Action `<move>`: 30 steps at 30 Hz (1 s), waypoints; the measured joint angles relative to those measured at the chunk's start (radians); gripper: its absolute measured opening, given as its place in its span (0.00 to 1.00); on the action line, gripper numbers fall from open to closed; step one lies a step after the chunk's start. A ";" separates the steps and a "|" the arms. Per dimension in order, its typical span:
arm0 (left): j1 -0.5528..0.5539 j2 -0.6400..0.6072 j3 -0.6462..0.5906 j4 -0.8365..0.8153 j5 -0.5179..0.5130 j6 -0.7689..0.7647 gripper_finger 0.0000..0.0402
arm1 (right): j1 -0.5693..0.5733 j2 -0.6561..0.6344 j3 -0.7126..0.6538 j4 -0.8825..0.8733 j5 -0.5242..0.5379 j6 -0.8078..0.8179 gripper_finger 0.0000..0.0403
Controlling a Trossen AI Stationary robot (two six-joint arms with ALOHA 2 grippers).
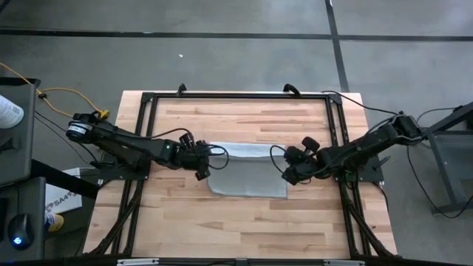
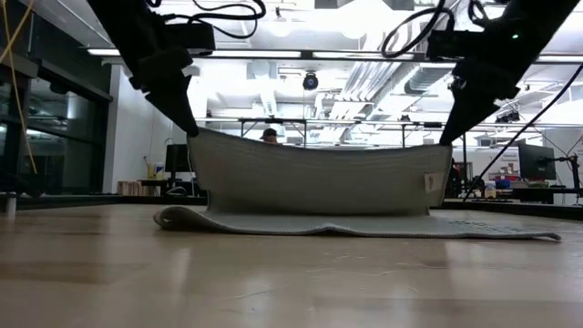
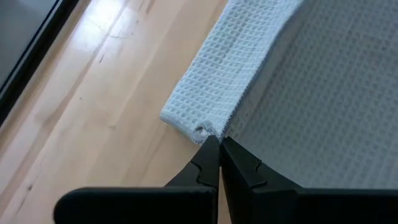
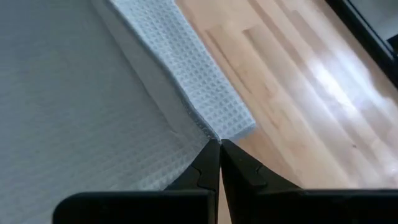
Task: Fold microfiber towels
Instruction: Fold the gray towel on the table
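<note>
Only at table height does the towel (image 2: 319, 182) show lifted.

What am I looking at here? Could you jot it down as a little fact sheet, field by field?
Setting: wooden table with two dark robot arms
Cloth: one light grey microfiber towel, waffle-textured
Towel state: one edge lifted into the air, sagging between two raised corners; the rest lies flat on the table
Left gripper: shut on one raised corner
Right gripper: shut on the other raised corner
Stage: fold under way, lifted edge not yet laid down
</note>
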 joint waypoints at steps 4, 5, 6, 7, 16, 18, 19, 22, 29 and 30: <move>-0.009 0.020 -0.001 0.001 0.011 -0.025 0.00 | 0.043 0.000 0.000 0.007 0.001 0.036 0.01; -0.009 0.031 0.000 0.008 0.015 -0.027 0.00 | 0.052 0.000 0.000 0.008 0.001 0.045 0.01; -0.009 0.044 0.000 0.007 0.022 -0.030 0.00 | 0.060 0.000 0.000 0.010 0.001 0.053 0.01; -0.009 0.057 0.000 0.002 0.034 -0.037 0.00 | 0.067 0.000 0.000 0.012 0.001 0.059 0.01; -0.052 0.146 -0.001 0.035 0.087 -0.069 0.00 | 0.109 0.005 0.000 0.038 -0.020 0.090 0.01; -0.073 0.151 0.001 0.033 0.084 -0.082 0.00 | 0.118 0.005 0.000 0.048 -0.023 0.091 0.01; -0.085 0.151 0.000 0.023 0.083 -0.089 0.00 | 0.121 0.005 0.000 0.050 -0.028 0.091 0.01; -0.108 0.151 0.000 0.028 0.077 -0.108 0.00 | 0.131 0.005 0.000 0.054 -0.049 0.107 0.01; -0.118 0.151 0.000 0.028 0.077 -0.128 0.00 | 0.164 0.005 0.000 0.074 -0.104 0.118 0.01; -0.118 0.151 0.000 0.028 0.078 -0.128 0.00 | 0.168 0.005 0.000 0.078 -0.109 0.118 0.01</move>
